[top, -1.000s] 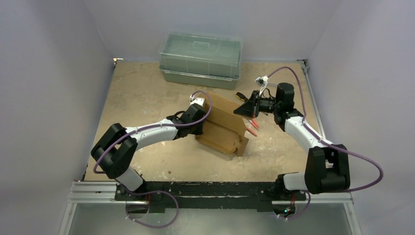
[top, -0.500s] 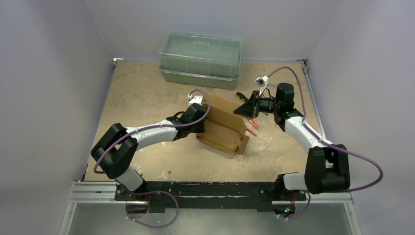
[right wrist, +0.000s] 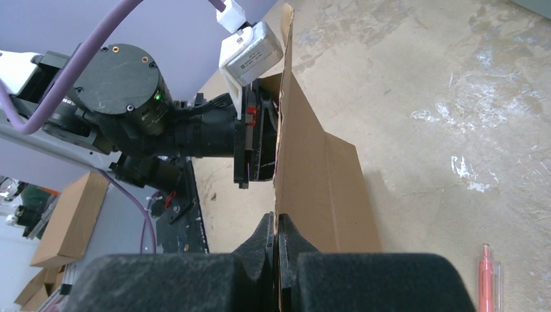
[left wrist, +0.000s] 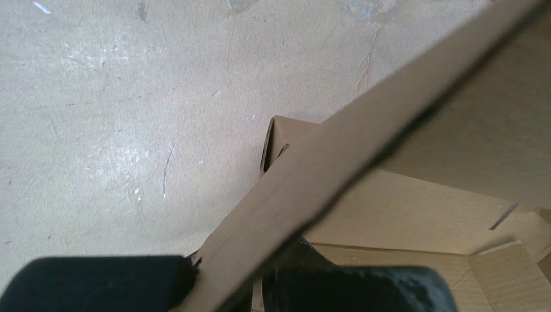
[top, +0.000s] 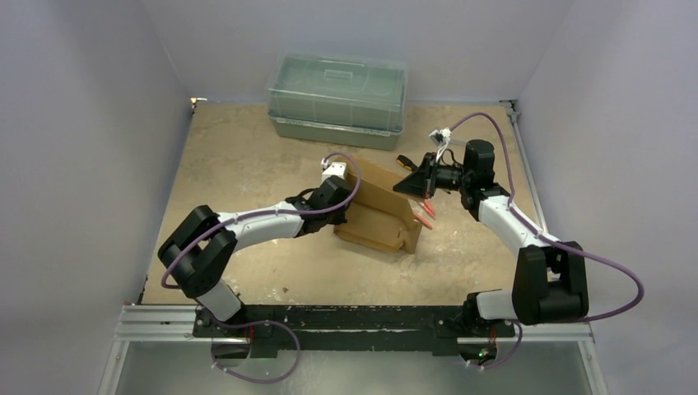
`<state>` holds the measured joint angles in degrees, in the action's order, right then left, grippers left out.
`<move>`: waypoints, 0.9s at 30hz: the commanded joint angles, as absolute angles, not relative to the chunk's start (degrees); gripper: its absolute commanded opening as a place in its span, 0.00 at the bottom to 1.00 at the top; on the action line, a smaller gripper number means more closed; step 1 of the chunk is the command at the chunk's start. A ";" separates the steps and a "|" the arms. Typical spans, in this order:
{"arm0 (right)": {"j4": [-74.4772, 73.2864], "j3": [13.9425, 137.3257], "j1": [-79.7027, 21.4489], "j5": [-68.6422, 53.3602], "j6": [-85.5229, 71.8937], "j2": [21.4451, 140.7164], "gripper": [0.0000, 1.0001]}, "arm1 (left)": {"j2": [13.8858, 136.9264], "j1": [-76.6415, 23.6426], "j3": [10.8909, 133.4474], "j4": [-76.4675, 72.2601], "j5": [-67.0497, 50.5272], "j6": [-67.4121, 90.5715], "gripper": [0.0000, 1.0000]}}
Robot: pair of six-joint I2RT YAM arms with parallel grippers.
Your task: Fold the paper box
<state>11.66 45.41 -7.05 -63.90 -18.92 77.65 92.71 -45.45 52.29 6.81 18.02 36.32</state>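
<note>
Mid-table, paper box [top: 377, 220], one panel upright, lidded bin [top: 337, 92] behind

Matt brown cardboard paper box [top: 383, 210], rough scuffed table [top: 247, 156], translucent plastic container [top: 337, 95]

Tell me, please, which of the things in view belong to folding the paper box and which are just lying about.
Part of the job:
- paper box, one panel raised
- left gripper, shut on a panel of the box
- right gripper, shut on an edge of the box

Just lying about:
- lidded plastic container, at the far edge
- pink pen, beside the box
</note>
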 commanded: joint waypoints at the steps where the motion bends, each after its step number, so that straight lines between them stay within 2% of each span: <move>1: 13.13 45.10 -7.14 -65.13 -18.46 77.67 0.00 | 94.68 -46.76 55.26 13.13 25.16 33.45 0.00; 4: 13.16 45.12 -7.11 -65.13 -18.29 77.78 0.00 | 95.21 -47.38 56.37 14.32 25.95 33.10 0.01; 10: 12.80 45.09 -7.12 -65.04 -17.80 77.85 0.00 | 95.03 -47.46 56.96 15.03 26.04 32.37 0.21; 17: 12.58 45.13 -7.21 -65.04 -17.49 78.05 0.00 | 95.41 -47.54 56.77 14.87 26.18 32.08 0.23; 18: 12.49 45.12 -7.16 -65.04 -17.41 78.05 0.00 | 95.44 -47.53 56.75 14.81 26.40 31.97 0.23; 19: 12.49 45.09 -7.16 -65.04 -17.36 78.06 0.00 | 95.40 -47.47 56.70 14.78 26.85 31.91 0.17; 20: 12.41 45.10 -7.18 -65.04 -17.32 78.05 0.00 | 95.37 -47.52 56.67 14.77 27.13 31.83 0.05; 21: 12.39 45.16 -7.20 -65.00 -17.34 78.05 0.00 | 95.41 -47.46 56.69 14.70 27.48 31.55 0.00; 27: 12.34 45.02 -7.23 -64.86 -17.11 78.20 0.00 | 97.27 -48.30 58.61 17.99 30.75 29.71 0.00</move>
<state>11.57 45.25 -7.07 -63.51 -17.74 78.59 95.59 -48.16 56.55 13.87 25.34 31.97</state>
